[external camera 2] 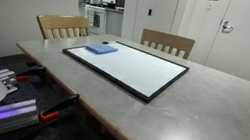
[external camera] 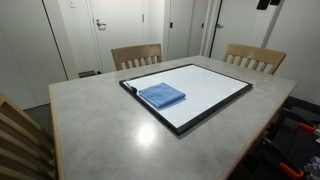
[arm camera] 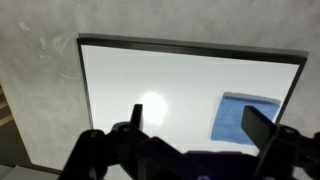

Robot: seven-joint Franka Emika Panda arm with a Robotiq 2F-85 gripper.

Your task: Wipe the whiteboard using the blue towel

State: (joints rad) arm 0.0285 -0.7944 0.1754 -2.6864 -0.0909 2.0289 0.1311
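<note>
wrist | blue towel [arm camera: 230, 118]: partly hidden by end effector [arm camera: 195, 120] (blurred) | whiteboard [arm camera: 150, 80]: near edge hidden

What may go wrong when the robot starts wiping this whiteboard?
The folded blue cloth towel lies near one corner of the flat black-framed whiteboard; the open tool may pinch only its top layer and unfold it. The board seems unfixed on the grey table, so hard wiping might slide it.

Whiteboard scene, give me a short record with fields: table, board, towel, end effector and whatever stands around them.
table: grey top, carries the whiteboard
whiteboard: flat on the table, dark frame, no marks visible
blue towel: folded, lying on the whiteboard near one corner
end effector: open, above the whiteboard, holding nothing
chairs: two wooden ones at the table's far edge
</note>
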